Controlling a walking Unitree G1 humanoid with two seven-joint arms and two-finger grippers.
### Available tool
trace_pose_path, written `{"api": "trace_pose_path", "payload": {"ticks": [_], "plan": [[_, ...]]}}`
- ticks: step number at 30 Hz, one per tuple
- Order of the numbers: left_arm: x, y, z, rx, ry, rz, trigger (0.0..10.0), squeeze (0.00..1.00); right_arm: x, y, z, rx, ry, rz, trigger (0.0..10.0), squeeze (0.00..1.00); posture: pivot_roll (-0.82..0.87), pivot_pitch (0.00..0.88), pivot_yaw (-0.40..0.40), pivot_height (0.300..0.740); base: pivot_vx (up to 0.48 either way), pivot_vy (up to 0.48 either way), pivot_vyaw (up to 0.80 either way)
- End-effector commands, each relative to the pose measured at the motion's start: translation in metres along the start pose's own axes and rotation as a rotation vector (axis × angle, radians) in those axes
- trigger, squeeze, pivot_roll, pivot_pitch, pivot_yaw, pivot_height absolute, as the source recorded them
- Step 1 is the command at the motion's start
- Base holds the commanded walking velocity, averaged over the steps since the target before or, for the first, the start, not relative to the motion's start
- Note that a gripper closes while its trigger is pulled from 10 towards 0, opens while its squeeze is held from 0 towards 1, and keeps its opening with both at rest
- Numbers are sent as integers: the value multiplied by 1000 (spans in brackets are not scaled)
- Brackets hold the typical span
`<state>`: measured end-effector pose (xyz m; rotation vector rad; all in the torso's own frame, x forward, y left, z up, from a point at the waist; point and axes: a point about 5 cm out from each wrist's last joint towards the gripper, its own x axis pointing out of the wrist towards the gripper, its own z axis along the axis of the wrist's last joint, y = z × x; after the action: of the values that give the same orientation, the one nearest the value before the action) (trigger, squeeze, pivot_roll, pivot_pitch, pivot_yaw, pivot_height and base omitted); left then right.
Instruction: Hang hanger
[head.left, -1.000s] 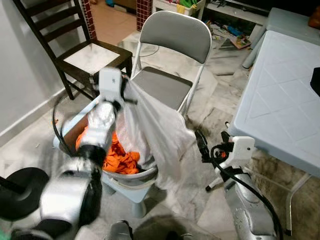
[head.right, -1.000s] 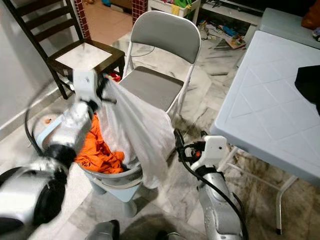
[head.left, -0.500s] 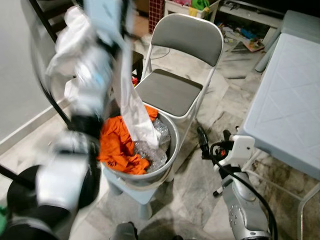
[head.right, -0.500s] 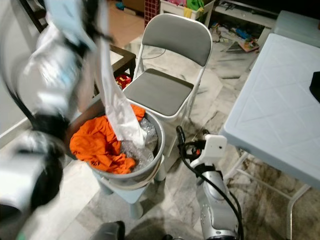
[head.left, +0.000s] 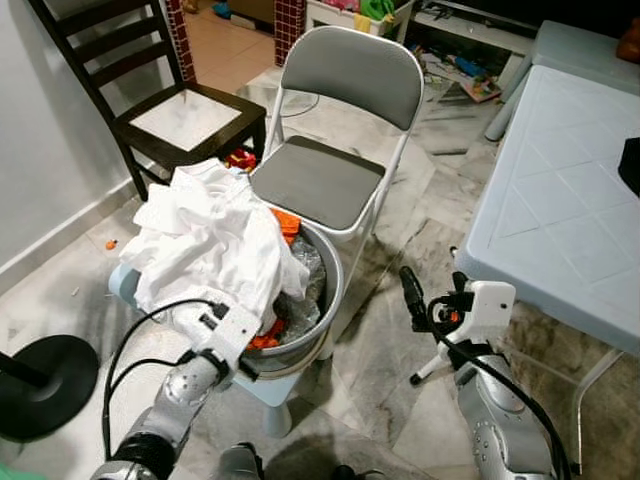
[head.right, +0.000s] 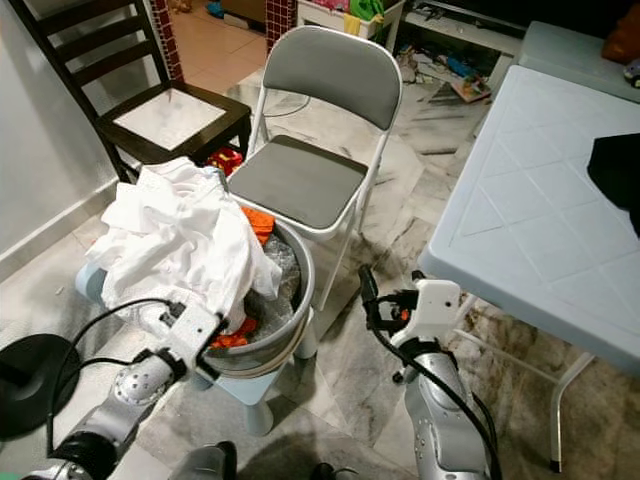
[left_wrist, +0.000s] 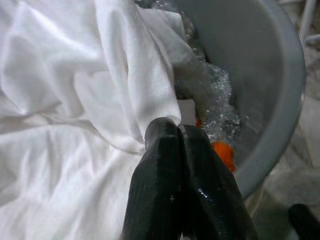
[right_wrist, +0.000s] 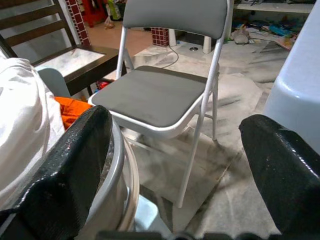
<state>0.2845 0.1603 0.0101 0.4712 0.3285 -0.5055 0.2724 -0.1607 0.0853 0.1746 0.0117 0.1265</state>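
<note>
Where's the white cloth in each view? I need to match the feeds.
Left eye: white cloth heaped over the basin's left rim.
Right eye: cloth, left of centre.
Left wrist: cloth beyond the fingers.
Right wrist: cloth at the edge.
Shared landmark: grey basin.

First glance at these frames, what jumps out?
A big heap of white cloth is piled over the near-left side of the grey laundry tub, with orange clothing peeking out beneath it. The left end effector is pressed shut against the cloth's edge, while the right end effector hangs open beside the tub, facing the grey folding chair. A pale blue table stands on the right.
</note>
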Motion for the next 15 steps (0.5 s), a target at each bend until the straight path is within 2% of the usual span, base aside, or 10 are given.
{"api": "trace_pose_path", "payload": {"ticks": [1, 2, 3, 4, 5, 6, 8, 9, 13, 15], "plan": [[2, -10, -2, 25, 29, -68, 0, 0, -2, -3, 3, -14, -1, 3, 10000, 1000, 280, 161, -142, 740, 0, 0, 0], [4, -20, -1, 87, 25, -153, 0, 0, -1, -1, 4, -17, 2, 13, 10000, 1000, 280, 161, -144, 740, 0, 0, 0], [5, -20, 3, 119, 4, -161, 980, 0, 0, 0, 4, -20, 4, 20, 10000, 1000, 281, 160, -145, 740, 0, 0, 0], [5, -20, 6, 138, -11, -161, 980, 0, 1, 1, 4, -22, 4, 24, 10000, 1000, 281, 160, -145, 740, 0, 0, 0], [6, -18, 10, 151, -36, -144, 2039, 0, 1, 2, 4, -26, 4, 28, 10000, 1000, 281, 160, -145, 740, 0, 0, 0], [7, -9, 20, 174, -95, -73, 4784, 0, 2, 3, 4, -27, 5, 32, 10000, 1000, 282, 160, -145, 740, 0, 0, 0], [7, -6, 24, 180, -112, -48, 4784, 0, 2, 3, 4, -27, 6, 33, 10000, 1000, 282, 160, -145, 740, 0, 0, 0], [7, -2, 27, 186, -130, -21, 10000, 0, 2, 4, 4, -26, 7, 33, 10000, 1000, 282, 160, -145, 740, 0, 0, 0], [6, 24, 45, 168, -205, 157, 10000, 0, 2, 5, 3, -26, 13, 37, 10000, 1000, 286, 160, -146, 740, 0, 0, 0], [5, 45, 54, 122, -221, 266, 10000, 0, 1, 5, 2, -27, 18, 40, 10000, 1000, 287, 160, -146, 740, 0, 0, 0]]}}
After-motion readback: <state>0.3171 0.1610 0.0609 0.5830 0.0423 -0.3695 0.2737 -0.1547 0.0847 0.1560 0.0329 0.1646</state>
